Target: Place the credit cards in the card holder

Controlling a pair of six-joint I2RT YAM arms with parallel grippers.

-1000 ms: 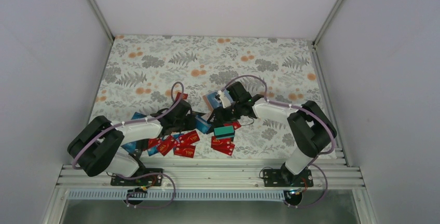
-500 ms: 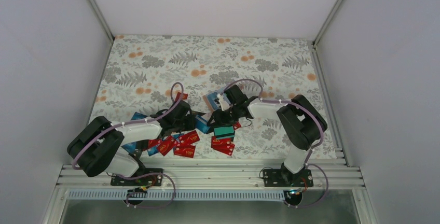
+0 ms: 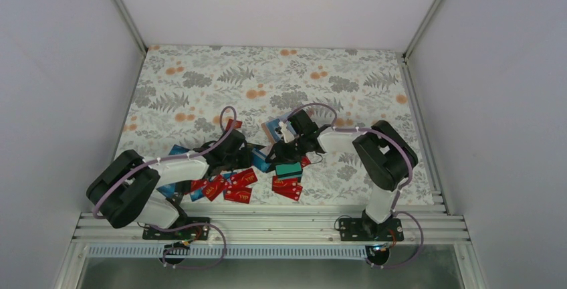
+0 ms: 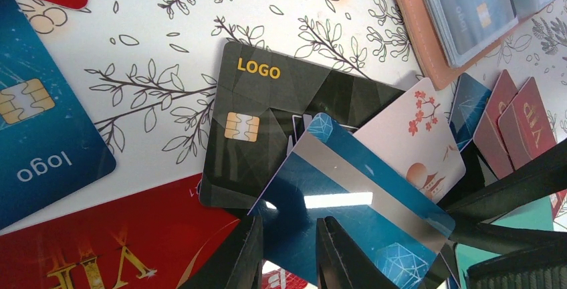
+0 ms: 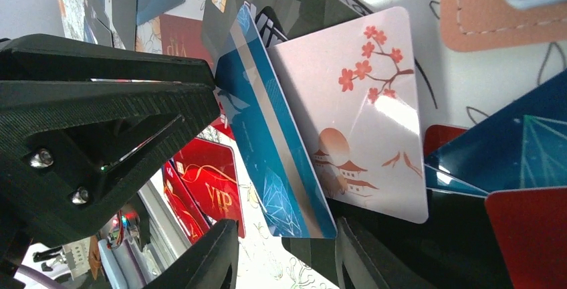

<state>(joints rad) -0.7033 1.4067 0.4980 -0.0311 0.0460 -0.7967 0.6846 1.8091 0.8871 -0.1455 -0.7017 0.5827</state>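
In the last second my right arm has brought my right gripper [image 5: 287,230] down a little over the card pile beside the card holder [image 3: 275,128]. The pile lies toward the middle of the surface's near edge. My left arm has not shifted. My left gripper [image 4: 289,237] has its jaws nearly together on a corner of the blue striped card [image 4: 354,188] and props it at a tilt above the other credit cards. My right jaws stand apart, one on each side of that card's free end, and have not closed on it. I judge this to be a handover, so that the right side can carry the card to the holder.

The card holder lies open just beyond the pile, toward the surface's centre. It has a tan stitched rim and blue-grey pockets, and some cards already show inside. Under the raised card lie a pale blossom card [image 5: 361,115] and a black card [image 4: 267,102] marked LOGO.
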